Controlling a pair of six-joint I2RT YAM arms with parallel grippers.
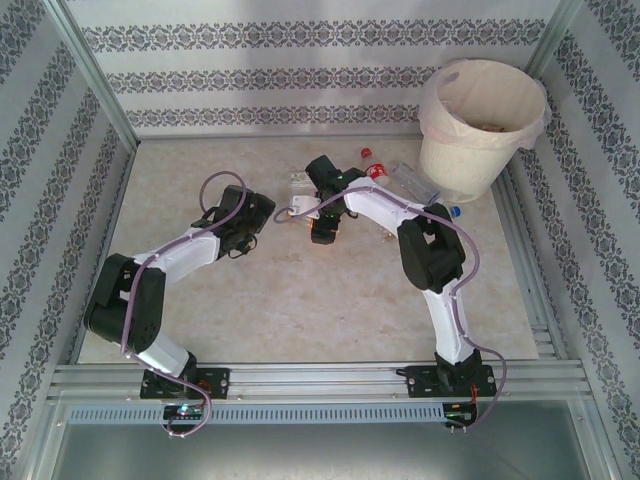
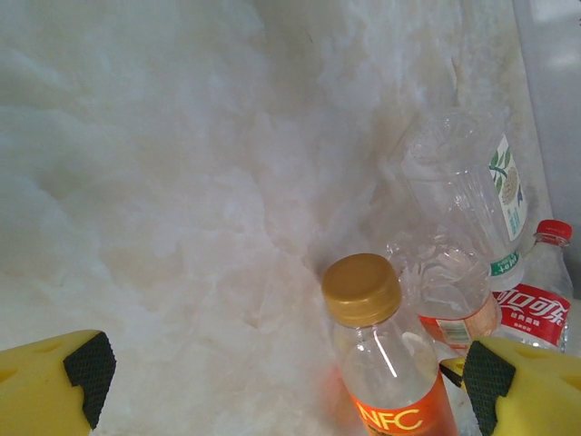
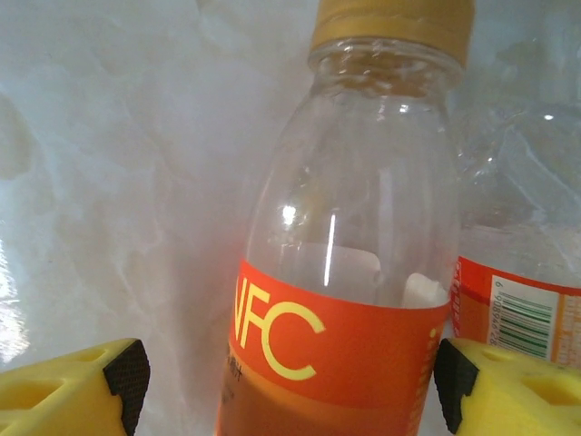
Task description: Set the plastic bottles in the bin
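One matt marbled table (image 1: pixel 300 310); bin (image 1: pixel 482 115) at its far right corner, round cream bucket with thin bag liner (image 1: pixel 434 120). Step: pick, I'd say. Right gripper (image 3: pixel 290 386) straddles the NFC bottle (image 3: pixel 345 227) mid-table: jaws part open, one pad (image 3: pixel 127 372) clear of it, nothing clamped. Left gripper (image 2: pixel 290 381) wide open, empty, same bottle by one finger (image 2: pixel 526 391). Bottle: clear, smooth, round, looks rigid; orange label (image 3: pixel 318 336), gold cap (image 3: pixel 392 23). Crushed bottles (image 2: pixel 445 272) just behind: thin, crinkled. Next needs: squeeze on the label band, lift, carry right, release over bin.
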